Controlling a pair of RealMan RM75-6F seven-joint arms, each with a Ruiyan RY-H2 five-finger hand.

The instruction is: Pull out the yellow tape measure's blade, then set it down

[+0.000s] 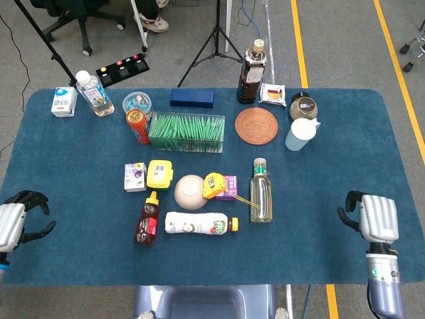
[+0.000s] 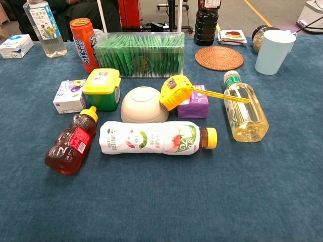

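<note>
Behind the upturned bowl (image 2: pixel 144 105), green packets fill the clear box (image 2: pixel 140 54).

Left robot hand (image 1: pixel 14 222): frame's left edge is cutting off its back. Clear plastic water bottle (image 2: pixel 44 27) and dark glass sauce bottle (image 2: pixel 207 20): tops are running past chest view's upper edge.

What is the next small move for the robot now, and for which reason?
Probably none on the tape: the yellow tape measure already lies on the purple box beside the bowl, its blade out across the oil bottle. Both the left hand and the right hand hold nothing near the table's edge, so resting there seems right.
</note>
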